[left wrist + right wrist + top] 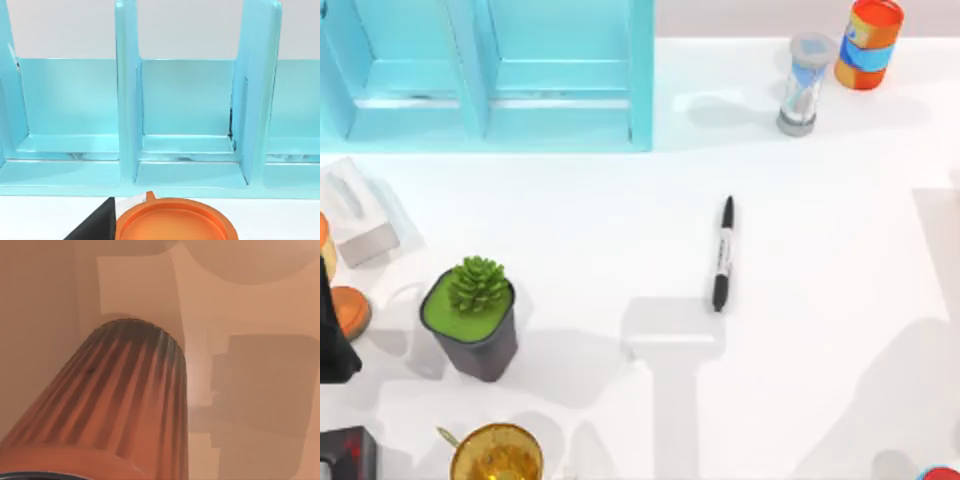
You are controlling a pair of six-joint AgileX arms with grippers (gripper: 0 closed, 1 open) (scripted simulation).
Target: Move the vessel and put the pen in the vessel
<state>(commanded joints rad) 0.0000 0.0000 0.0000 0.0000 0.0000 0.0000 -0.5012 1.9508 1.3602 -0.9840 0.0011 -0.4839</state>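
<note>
Left arm: at the table's left side. Its wrist view faces the cyan shelf across an orange disc with a black shape beside it. State of the left claw: cannot tell.

Right arm: its wrist view looks along the vessel at very close range. State of the right claw: cannot tell, nor whether it touches the vessel.

Vessel: ribbed copper side toward the right wrist camera. Long axis runs away from the camera, with the wide end nearest and the narrow end farthest. Its place on the table cannot be told.

Pen: lies flat on the white table, near the middle, apart from everything else. Long axis runs nearly far-to-near, tilted slightly. Slim black end points to the far edge, thicker black end to the near edge.

Others: plant pot and goblet at near left, hourglass and can at far right.
</note>
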